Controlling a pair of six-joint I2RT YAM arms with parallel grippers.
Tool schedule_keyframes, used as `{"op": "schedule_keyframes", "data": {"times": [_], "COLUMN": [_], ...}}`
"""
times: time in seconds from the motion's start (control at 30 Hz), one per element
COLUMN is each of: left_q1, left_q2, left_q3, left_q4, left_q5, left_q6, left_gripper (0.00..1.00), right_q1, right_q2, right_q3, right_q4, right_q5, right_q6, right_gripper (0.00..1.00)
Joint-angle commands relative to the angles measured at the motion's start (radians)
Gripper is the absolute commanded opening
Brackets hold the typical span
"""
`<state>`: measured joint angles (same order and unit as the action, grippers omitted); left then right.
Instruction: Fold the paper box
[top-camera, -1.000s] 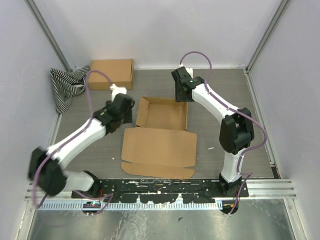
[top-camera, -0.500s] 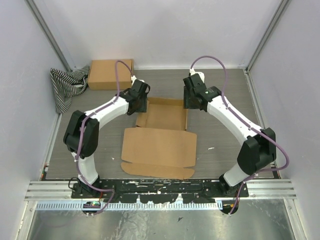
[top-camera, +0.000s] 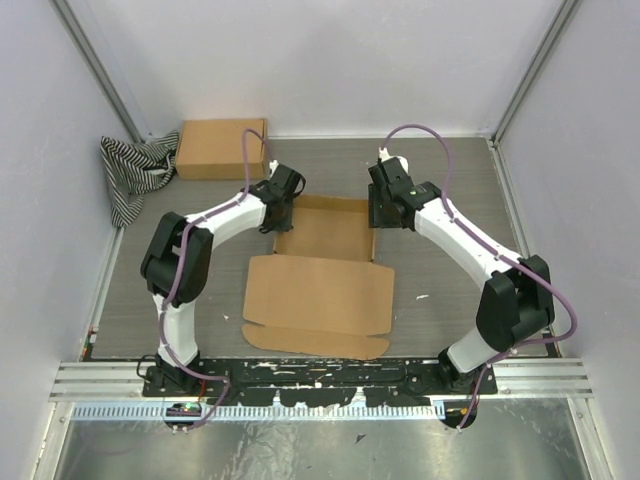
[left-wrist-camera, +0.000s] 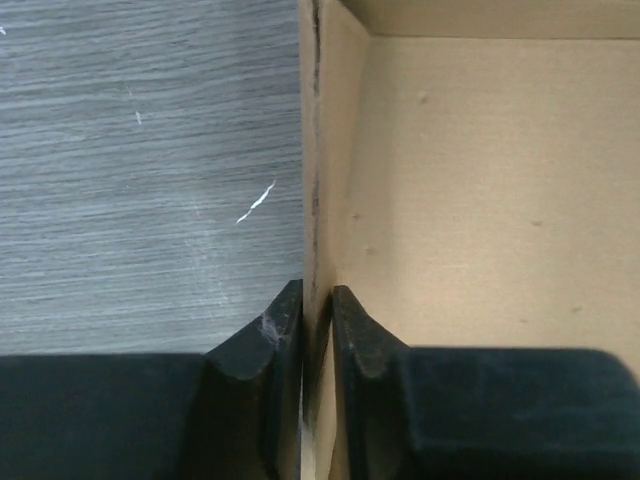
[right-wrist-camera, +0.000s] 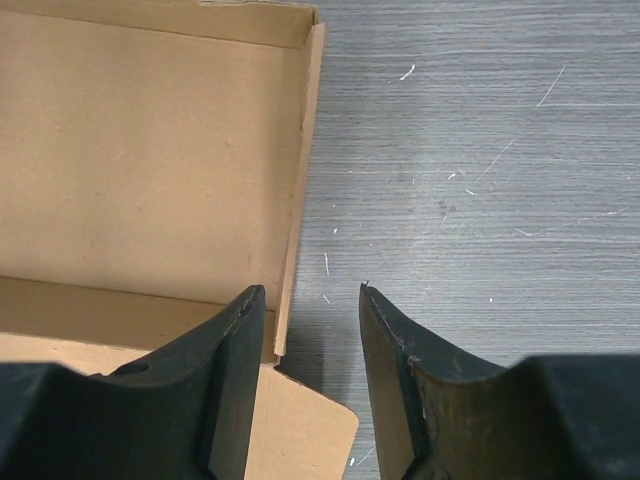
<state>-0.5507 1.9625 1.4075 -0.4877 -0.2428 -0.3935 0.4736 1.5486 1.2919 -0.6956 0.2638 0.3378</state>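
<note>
Left gripper is clamped onto the left side wall of the paper box, with one finger outside the wall and the other inside the tray. Right gripper sits at the box's right wall with its jaws standing apart. The near end of that wall pokes in between the fingers, closer to the inner one, and nothing's pinched. The paper box lies on the grey table, its far half a tray with the walls up and its near half a big lid panel lying flat. Out past its far-left corner there's a closed cardboard box, and further out that way a striped cloth.
</note>
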Motion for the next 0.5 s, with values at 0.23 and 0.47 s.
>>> {"op": "schedule_keyframes", "data": {"times": [0.23, 0.47], "left_q1": [-0.092, -0.123], "left_q2": [0.119, 0.111], "left_q3": [0.203, 0.162], "left_q4": [-0.298, -0.278], "left_q5": [-0.497, -0.555], "left_q6": [0.096, 0.104], "left_gripper": [0.00, 0.00], "right_q1": [-0.004, -0.004], "right_q2": [-0.067, -0.060], "right_q3": [-0.029, -0.045], "right_q4": [0.065, 0.082], "right_q5": [-0.022, -0.035], "right_q6": [-0.015, -0.008], "right_gripper": [0.48, 0.47]}}
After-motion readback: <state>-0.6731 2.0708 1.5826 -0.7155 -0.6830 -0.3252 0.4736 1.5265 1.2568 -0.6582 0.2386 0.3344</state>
